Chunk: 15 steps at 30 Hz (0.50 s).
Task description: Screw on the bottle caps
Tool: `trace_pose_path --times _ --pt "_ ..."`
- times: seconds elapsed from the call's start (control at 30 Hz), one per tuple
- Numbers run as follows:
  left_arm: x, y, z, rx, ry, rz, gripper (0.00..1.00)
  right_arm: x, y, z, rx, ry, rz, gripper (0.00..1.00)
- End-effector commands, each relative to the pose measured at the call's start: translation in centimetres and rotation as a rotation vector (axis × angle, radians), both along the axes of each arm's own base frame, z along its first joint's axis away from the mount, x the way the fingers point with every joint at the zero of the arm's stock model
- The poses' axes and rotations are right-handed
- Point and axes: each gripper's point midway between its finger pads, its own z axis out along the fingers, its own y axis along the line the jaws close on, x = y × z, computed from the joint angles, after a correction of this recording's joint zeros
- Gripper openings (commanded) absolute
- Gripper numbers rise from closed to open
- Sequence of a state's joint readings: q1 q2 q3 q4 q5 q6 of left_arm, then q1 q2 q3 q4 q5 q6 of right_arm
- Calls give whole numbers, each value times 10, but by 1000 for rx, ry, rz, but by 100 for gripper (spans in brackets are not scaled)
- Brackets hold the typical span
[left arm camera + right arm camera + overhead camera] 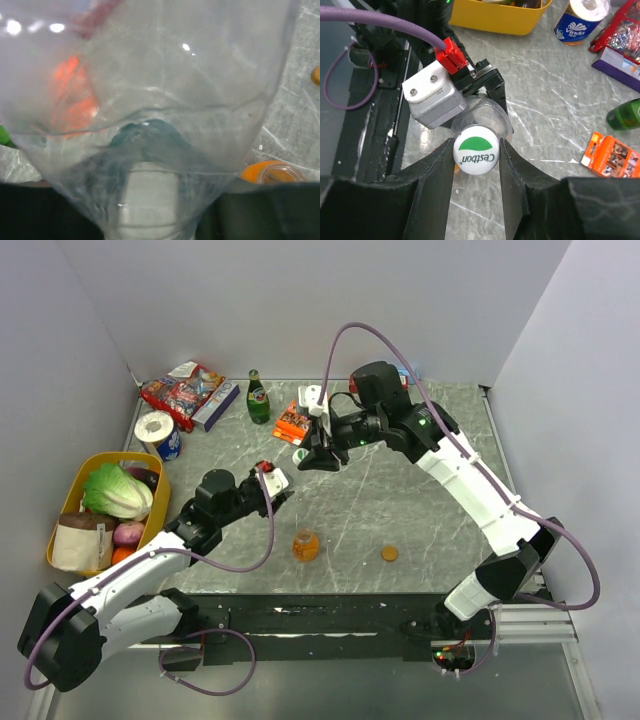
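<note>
Right now the white cap (476,150), marked with a green arc and the word Cestbon, is pinched edge to edge between the two fingers of the right hand (475,146), its printed face toward the wrist camera. Directly behind it lies the translucent bottle (485,112), gripped by the left hand (280,492), whose fingers press against its sides. From the left wrist the bottle's clear wall fills nearly the whole view. Whether cap and bottle touch cannot be told.

Both hands meet above the surface (440,490), beyond the orange bottle (306,545) as seen from the arm bases, with the left hand slightly to its left. The orange bottle stands upright on the surface, its mouth open. To its right, apart from it, lies the orange cap (389,553), flat. Well to the left of the orange bottle sits a yellow basket (70,502) of groceries. Far beyond it, near the back wall, stands a green glass bottle (258,398), with a tissue roll (157,430) further left.
</note>
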State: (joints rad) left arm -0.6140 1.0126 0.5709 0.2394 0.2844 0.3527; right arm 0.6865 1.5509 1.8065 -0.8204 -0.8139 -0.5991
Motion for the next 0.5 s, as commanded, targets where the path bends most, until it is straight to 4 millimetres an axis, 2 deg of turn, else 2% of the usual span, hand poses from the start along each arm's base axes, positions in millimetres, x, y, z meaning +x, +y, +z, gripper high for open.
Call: trace_pose_path --times 0.0,0.07,0.1,0.17,0.2,0.23,0.27,0.3,0.33,0.47 --pt "2 -12 33 -77 -65 -36 96 21 3 12 39 52 -82 16" --pt "7 -6 23 -63 -35 12 96 34 -4 6 7 86 -144 15" --pt "9 -2 15 -50 -7 40 96 50 -14 8 -5 65 -212 13" --pt "14 9 0 -30 32 117 96 68 -30 3 -37 57 -291 12" --pt "12 13 -8 -21 72 136 96 82 -45 6 -43 51 -349 12" --pt "12 16 -11 -19 84 150 96 95 -58 2 -75 42 -417 11" --pt "12 22 -15 -17 99 179 96 101 -68 -10 -122 77 -452 11" --pt "12 25 -16 -30 119 198 96 110 -79 -8 -134 70 -491 11" --pt "11 28 -16 -39 127 210 96 125 -98 -14 -163 75 -567 10" --pt "11 34 -13 -80 165 250 96 152 -143 -38 -232 124 -712 9"
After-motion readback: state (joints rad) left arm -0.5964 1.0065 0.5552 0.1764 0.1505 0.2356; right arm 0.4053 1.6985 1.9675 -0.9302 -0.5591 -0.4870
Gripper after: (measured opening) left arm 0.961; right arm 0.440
